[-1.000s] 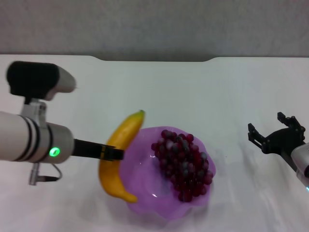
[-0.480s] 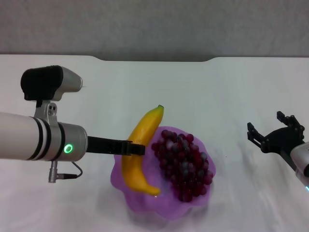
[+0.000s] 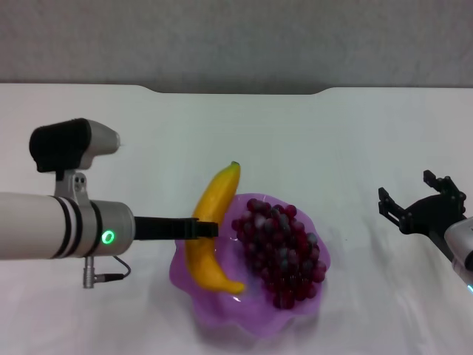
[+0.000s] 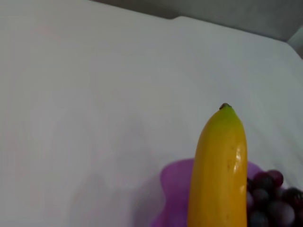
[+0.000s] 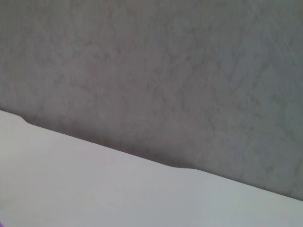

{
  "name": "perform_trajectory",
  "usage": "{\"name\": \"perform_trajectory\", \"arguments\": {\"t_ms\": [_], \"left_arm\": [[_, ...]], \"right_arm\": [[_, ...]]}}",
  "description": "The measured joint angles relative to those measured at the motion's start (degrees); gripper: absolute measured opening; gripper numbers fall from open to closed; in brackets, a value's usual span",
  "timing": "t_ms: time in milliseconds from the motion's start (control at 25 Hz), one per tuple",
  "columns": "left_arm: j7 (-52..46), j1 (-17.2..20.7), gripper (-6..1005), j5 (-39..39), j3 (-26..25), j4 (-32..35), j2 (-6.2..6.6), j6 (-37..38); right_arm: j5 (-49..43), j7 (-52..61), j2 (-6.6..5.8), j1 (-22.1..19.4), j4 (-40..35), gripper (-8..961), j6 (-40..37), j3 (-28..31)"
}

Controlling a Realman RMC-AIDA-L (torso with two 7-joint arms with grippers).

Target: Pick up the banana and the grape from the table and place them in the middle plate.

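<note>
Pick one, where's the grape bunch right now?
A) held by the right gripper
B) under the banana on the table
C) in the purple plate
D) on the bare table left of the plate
C: in the head view the grape lies inside the middle plate, beside the banana held by the left gripper, while the right gripper sits off to the side holding nothing.

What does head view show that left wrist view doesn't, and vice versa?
Head view only: the left gripper shut on the banana over the middle plate, the whole grape bunch in the plate, and the right gripper open, parked off to the right. Left wrist view only: a close look at the banana's green stem tip. Both: banana, plate rim, some grapes, the table.
</note>
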Motion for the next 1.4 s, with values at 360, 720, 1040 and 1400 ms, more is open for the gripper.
{"name": "perform_trajectory", "arguments": {"t_ms": [360, 720, 1040, 1400], "left_arm": [[-1.4, 0.7, 507, -0.1, 2.3, -0.2, -0.15, 1.4], [-1.2, 1.8, 621, -0.2, 2.8, -2.1, -0.03, 2.4], [4.1, 11.8, 895, 3.2, 0.7, -14.1, 0.09, 12.6], [15.7, 17.9, 892, -1.9, 12.6, -2.0, 0.11, 63.4]], "right_arm": [[0.0, 0.0, 0.0, 0.1, -0.1, 882, 0.0, 0.0], [0.0, 0.0, 0.0, 0.0, -0.1, 882, 0.1, 0.0], [0.0, -0.1, 0.0, 0.1, 0.2, 881, 0.0, 0.0], [0.0, -0.1, 0.0, 0.5, 0.4, 881, 0.0, 0.0]]}}
